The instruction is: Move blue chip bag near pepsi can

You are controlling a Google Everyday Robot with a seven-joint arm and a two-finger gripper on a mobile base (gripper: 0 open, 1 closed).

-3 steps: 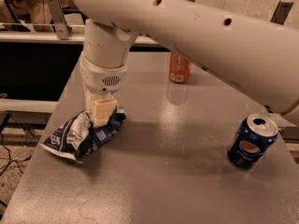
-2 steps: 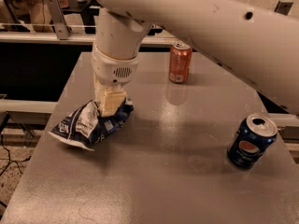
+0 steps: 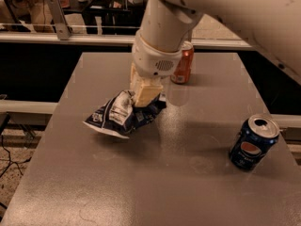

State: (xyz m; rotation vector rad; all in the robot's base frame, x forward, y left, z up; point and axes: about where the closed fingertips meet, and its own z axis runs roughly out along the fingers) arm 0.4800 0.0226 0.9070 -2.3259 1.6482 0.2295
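The blue chip bag (image 3: pixel 120 115) is crumpled, dark blue with white panels, and hangs just above the grey table (image 3: pixel 155 182) left of centre. My gripper (image 3: pixel 145 95), with cream-coloured fingers, is shut on the bag's right end and holds it up. The pepsi can (image 3: pixel 253 143) stands upright near the table's right edge, well to the right of the bag and apart from it.
An orange soda can (image 3: pixel 182 65) stands at the back of the table, partly behind my white arm (image 3: pixel 162 36). A metal rail and dark shelving run behind the table. The table's left edge drops to the floor.
My gripper has lifted the chip bag off the table and carried it to the right, toward the table's middle. The pepsi can has not moved.
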